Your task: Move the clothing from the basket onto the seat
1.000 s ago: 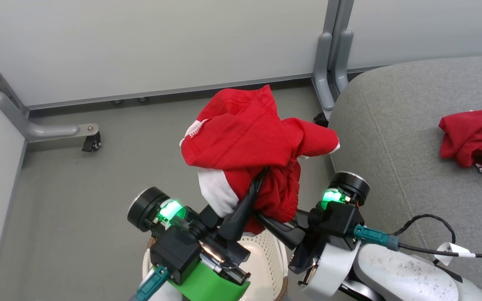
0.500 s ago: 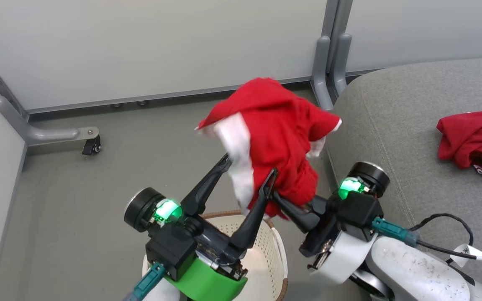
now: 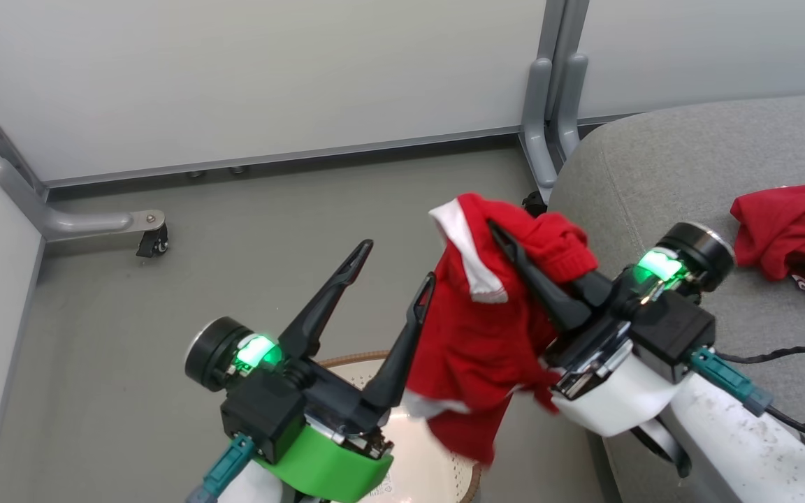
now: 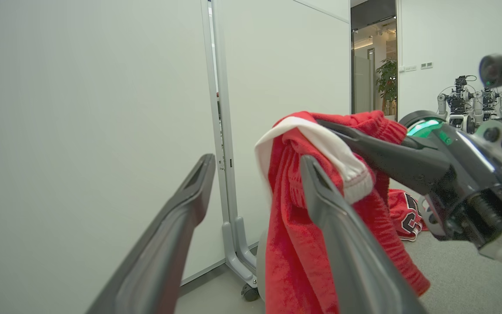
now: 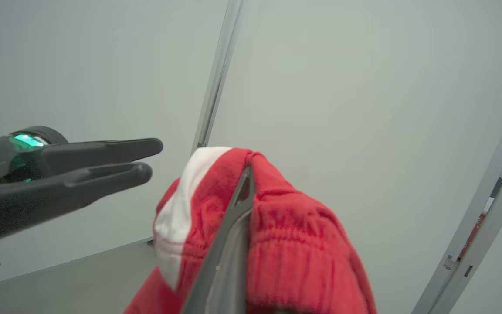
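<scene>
My right gripper (image 3: 499, 234) is clamped on the white-trimmed red garment (image 3: 476, 335), which hangs from it toward six o'clock. My left gripper (image 3: 397, 263) stands spread wide, holding nothing, one finger just beside the cloth. The basket (image 3: 346, 362) sits below at six o'clock. The grey seat (image 3: 654, 168) spreads at three o'clock with the red jersey (image 3: 780, 223) lying on it.

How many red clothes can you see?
2. The white-trimmed garment hangs from the right gripper; the jersey lies on the seat. More may be hidden in the basket.
</scene>
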Motion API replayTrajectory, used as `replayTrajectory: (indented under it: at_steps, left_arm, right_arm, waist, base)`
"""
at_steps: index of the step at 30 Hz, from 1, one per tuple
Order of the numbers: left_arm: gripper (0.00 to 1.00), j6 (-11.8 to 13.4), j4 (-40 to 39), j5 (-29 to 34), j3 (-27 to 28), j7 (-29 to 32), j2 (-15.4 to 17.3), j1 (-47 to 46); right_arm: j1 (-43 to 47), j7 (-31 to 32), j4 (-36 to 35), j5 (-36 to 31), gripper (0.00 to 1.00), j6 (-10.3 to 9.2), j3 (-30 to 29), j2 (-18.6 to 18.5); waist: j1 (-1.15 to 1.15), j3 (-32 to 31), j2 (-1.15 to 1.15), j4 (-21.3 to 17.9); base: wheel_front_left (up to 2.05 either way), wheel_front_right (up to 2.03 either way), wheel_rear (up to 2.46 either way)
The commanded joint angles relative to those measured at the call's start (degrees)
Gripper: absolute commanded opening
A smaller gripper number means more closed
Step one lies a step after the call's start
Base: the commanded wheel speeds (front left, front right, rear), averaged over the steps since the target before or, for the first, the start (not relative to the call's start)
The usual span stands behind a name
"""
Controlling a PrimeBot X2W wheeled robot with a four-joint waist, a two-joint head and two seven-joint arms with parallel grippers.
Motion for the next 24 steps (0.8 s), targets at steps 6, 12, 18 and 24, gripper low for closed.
replayTrajectory:
  at_steps: [6,12,18,24]
  left_arm:
    - [1.00,-0.23,2.05,0.94,4.16,-0.12,0.48,3.29]
    - [1.00,-0.22,6.73,1.44,10.92,-0.11,-0.85,6.90]
    - [1.00,-0.22,11.19,3.15,15.85,-0.11,-1.55,9.97]
    - [1.00,-0.22,14.72,3.86,21.13,-0.11,-2.73,12.43]
  right_arm:
    - [3.33,-0.17,-2.77,-4.52,0.00,-0.10,-7.15,0.86]
    - [6.55,-0.17,-4.25,-7.03,0.00,-0.10,-13.98,1.64]
    - [10.19,-0.18,-5.42,-8.55,0.00,-0.10,-21.11,3.57]
    - [13.61,-0.18,-6.10,-9.79,0.00,-0.10,-26.41,5.55]
  waist:
    - [0.00,0.04,0.00,0.50]
    - [0.00,0.03,0.00,1.24]
    - [0.00,0.03,0.00,2.16]
    - [0.00,-0.03,0.00,3.00]
  base:
    - [0.00,0.00,0.00]
    - [0.00,0.00,0.00]
    - [0.00,0.00,0.00]
    - [0.00,0.00,0.00]
